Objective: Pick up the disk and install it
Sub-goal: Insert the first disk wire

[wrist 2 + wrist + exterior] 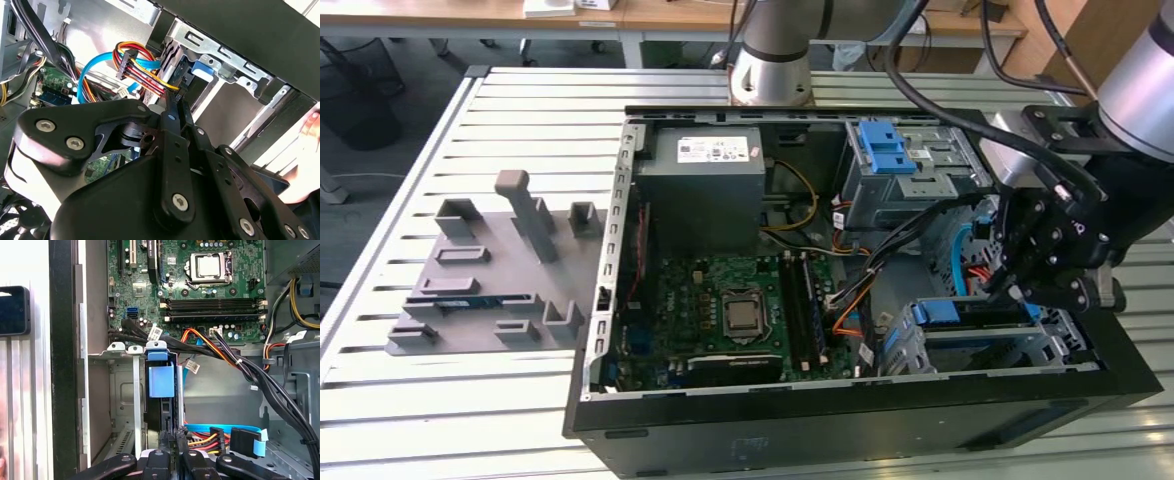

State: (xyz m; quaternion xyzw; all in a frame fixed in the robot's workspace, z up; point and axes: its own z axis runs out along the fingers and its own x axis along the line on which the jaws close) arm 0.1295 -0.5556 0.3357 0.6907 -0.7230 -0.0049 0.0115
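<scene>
Disk [161,390] sat edge-up in its cage [122,390], straight ahead of the gripper [172,440]; jaws looked nearly closed, apparently pinching its end.

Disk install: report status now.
Black gripper at drive cage, fingers together. Black hard drive in blue bracket sits upright in cage slot. Orange-yellow cable bundle close alongside.

A robotics lab or test workshop: an opened desktop computer case [854,420] lies on a slatted aluminium worktable [520,100] beside a grey fixture with moulded holders [494,280], while wooden desks [667,15] stand behind the robot arm's base [771,60].
</scene>
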